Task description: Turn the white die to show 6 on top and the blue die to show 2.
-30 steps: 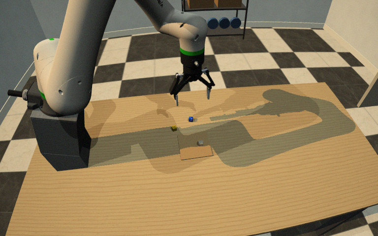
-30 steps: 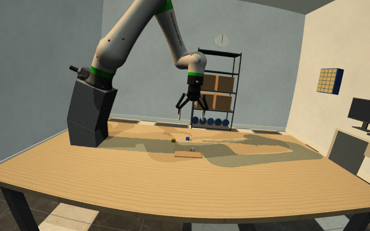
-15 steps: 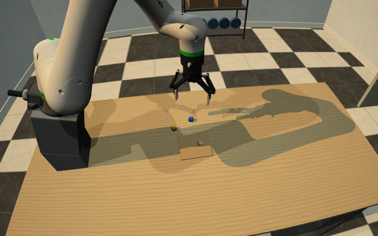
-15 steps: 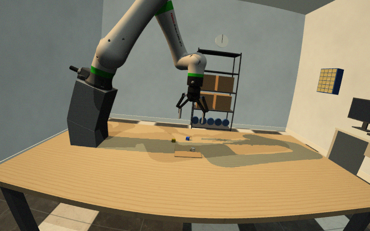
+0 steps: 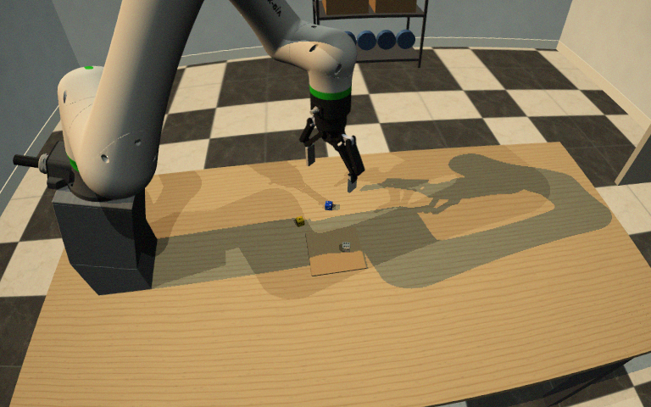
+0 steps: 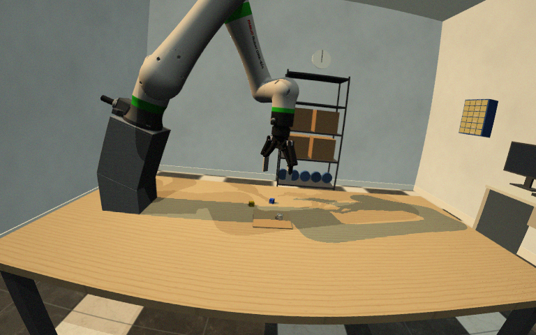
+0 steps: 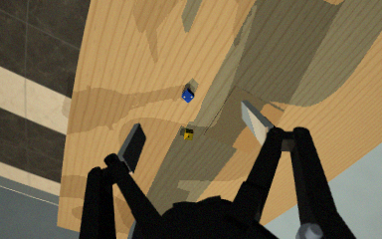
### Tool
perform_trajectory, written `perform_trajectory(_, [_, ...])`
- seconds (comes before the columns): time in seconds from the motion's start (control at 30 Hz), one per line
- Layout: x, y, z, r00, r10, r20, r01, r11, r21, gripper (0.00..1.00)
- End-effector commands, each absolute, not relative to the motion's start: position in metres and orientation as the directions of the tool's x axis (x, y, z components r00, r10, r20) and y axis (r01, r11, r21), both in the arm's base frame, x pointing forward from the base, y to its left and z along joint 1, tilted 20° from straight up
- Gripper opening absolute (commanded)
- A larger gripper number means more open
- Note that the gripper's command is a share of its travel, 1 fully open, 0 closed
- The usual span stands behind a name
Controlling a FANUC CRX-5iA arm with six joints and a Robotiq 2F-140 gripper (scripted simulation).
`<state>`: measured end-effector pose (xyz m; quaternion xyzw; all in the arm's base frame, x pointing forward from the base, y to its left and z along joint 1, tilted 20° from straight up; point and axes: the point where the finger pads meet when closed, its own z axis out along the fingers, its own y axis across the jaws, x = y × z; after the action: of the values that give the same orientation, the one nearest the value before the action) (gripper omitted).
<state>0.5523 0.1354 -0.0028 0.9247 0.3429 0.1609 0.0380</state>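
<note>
three dice, one mat, one gripper

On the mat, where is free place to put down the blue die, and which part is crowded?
On the mat, the white die sits right of the middle; the near strip and left half look bare. The far-left corner is tighter: the yellow die lies just off it. The blue die lies on the table, under the open end effector.
</note>
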Motion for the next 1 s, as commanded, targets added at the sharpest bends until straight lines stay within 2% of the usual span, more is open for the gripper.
perform_trajectory(0.0, [0.5525,0.1353,-0.0037,0.779,0.554,0.292,0.526,-0.832,0.174,1.0])
perform_trajectory(0.43, [0.553,0.1357,-0.0084,0.936,0.088,0.34,0.089,-0.996,0.013,1.0])
perform_trajectory(0.53, [0.553,0.1357,-0.0086,0.938,0.069,0.34,0.071,-0.997,0.006,1.0])
perform_trajectory(0.6, [0.5531,0.1358,-0.0099,0.938,-0.072,0.338,-0.061,-0.997,-0.042,1.0])
perform_trajectory(0.97, [0.5534,0.1361,-0.0132,0.859,-0.414,0.302,-0.384,-0.91,-0.157,1.0])
